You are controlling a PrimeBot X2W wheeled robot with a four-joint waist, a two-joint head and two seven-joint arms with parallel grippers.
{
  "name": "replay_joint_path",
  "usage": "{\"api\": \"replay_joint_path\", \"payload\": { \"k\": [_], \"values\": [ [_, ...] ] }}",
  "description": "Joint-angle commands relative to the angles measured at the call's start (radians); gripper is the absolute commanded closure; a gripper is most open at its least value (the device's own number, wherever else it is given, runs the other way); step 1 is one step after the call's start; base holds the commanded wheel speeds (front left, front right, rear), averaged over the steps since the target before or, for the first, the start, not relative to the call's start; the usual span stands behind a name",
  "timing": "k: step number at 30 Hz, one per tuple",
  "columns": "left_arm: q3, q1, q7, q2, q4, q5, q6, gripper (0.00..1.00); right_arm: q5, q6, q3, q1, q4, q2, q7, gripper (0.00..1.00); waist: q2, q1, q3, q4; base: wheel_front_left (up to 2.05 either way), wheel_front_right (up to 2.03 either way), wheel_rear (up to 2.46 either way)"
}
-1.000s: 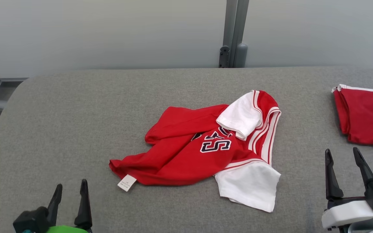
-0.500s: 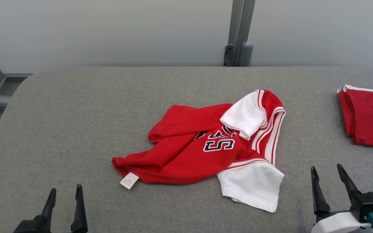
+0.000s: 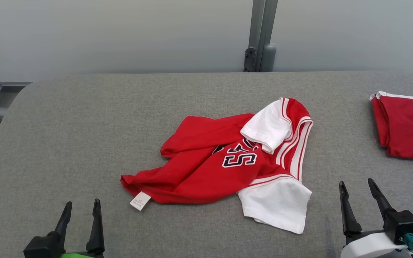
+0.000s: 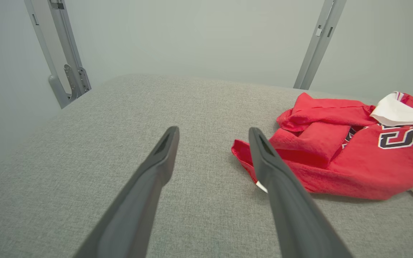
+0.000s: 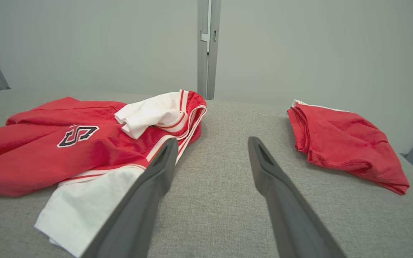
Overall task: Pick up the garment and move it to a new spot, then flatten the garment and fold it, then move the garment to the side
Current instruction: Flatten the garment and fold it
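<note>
The shirt (image 3: pixel 224 165), red with white sleeves, lies crumpled near the middle of the grey padded table (image 3: pixel 84 118). One sleeve is flipped over the lettering on its far right side and the other is spread out toward the near right. The left claw (image 3: pixel 82 202) hangs at the near left with its two fingers spread apart and nothing between them. The right claw (image 3: pixel 356 182) hangs at the near right, likewise spread and empty, and neither touches the cloth. The main risk, as I judge it, is a poor first pinch. The fabric is bunched in several layers, so a claw closing on a thick fold could take only the top layer, or a whole wad, and the shirt would lift as a lump that is harder to flatten. Grabbing the loose near sleeve (image 3: pixel 276 206) alone could let the body hang and twist. If the fingers come down too steeply, they may press into the soft table covering and skid over the cloth rather than get under an edge. The small white label (image 3: pixel 140 200) at the near left corner marks a hem, a tempting hold, but it looks thin and could slip out. A second red garment (image 3: pixel 407 129), folded, lies at the right edge, not far from the right claw. A wide swing on that side, or setting the shirt down too far right, could drag or cover it and mix the two.
</note>
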Motion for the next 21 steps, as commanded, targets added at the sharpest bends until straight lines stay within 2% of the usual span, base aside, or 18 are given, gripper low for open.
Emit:
{"api": "replay_joint_path", "payload": {
  "k": [1,9,21],
  "values": [
    [0.002,-0.017,0.000,-0.005,0.001,0.004,-0.004,0.00,0.005,0.000,0.001,-0.009,-0.003,-0.001,-0.003,0.00,-0.0001,0.0000,-0.001,-0.002,0.00,0.00,0.00],
    [-0.059,-0.018,0.000,0.020,-0.009,-0.039,-0.007,0.00,0.008,0.000,0.005,-0.008,-0.008,-0.001,-0.003,0.00,-0.0001,0.0000,-0.003,-0.006,0.00,0.00,0.00],
    [-0.089,-0.026,0.000,0.037,-0.007,-0.066,-0.007,0.00,0.010,0.000,0.001,-0.012,-0.004,-0.001,-0.003,0.00,-0.0001,0.0000,-0.006,-0.003,0.00,0.00,0.00]
  ]
}}
